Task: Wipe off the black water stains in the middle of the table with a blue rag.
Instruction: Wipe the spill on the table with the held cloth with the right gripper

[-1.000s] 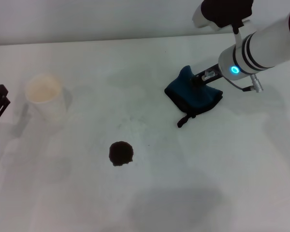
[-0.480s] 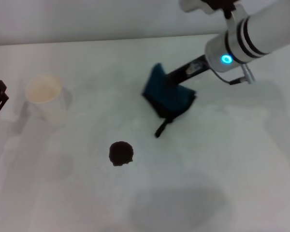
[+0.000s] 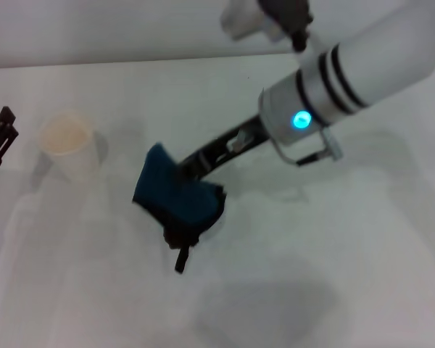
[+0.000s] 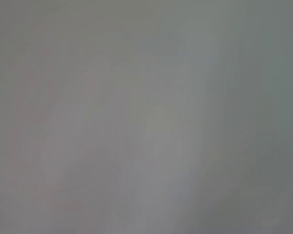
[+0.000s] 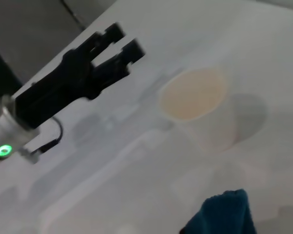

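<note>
My right gripper (image 3: 187,172) is shut on the blue rag (image 3: 175,196) and holds it up above the white table (image 3: 348,246) near the middle. The rag's black loop tab (image 3: 180,261) trails toward the front. The black water stain shows only in part; the rag hides the rest of it. A corner of the rag also shows in the right wrist view (image 5: 225,214). My left gripper (image 3: 1,138) is parked at the far left edge, and in the right wrist view (image 5: 121,44) its fingers stand apart with nothing between them. The left wrist view shows only plain grey.
A white paper cup (image 3: 69,145) stands upright at the left, a short way from the rag; it also shows in the right wrist view (image 5: 200,105). The table's far edge runs along the top of the head view.
My right arm has carried the rag from the back right up and to the left, over the spot where the dark stain lies. The stain is now only partly visible. The left arm stayed put.
</note>
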`<state>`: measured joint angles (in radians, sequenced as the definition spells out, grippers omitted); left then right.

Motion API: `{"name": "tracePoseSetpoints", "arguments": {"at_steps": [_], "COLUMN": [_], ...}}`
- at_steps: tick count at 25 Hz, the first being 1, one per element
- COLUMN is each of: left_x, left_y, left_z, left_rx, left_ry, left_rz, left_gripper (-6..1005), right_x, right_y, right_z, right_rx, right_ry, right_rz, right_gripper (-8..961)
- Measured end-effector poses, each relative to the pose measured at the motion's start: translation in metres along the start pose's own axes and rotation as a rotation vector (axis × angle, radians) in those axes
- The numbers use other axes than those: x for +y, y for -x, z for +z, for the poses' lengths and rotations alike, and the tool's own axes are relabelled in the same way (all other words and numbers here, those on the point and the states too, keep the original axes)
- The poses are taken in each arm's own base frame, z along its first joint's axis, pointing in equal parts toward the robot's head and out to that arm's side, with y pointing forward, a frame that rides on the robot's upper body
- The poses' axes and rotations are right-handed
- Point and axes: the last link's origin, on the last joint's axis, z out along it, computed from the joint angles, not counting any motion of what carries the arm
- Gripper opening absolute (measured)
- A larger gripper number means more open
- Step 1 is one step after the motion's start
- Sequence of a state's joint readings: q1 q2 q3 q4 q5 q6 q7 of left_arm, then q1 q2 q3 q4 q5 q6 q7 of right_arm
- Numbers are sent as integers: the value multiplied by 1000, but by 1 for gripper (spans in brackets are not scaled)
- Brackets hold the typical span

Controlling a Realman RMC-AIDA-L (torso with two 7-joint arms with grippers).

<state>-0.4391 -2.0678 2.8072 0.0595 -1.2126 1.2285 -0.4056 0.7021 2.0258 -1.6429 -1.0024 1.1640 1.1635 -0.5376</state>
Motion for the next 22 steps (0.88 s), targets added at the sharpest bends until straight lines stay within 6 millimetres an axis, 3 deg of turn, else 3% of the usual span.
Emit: {"name": "tracePoseSetpoints", "arguments": {"at_steps": [12,22], "left_x": [2,6], "left_y": [-3,-5], "left_z": [7,10], "left_rx": [6,7], "left_ry": [18,37], "left_rz": [10,15], "left_gripper": [887,888], "right_x": [-7,-13], "right_y": [-36,-62], "right_z": [52,61], "right_rx": [1,-23], "right_ry": [-103,-136], "right_rz": [-55,-59], "right_gripper": [69,70]}}
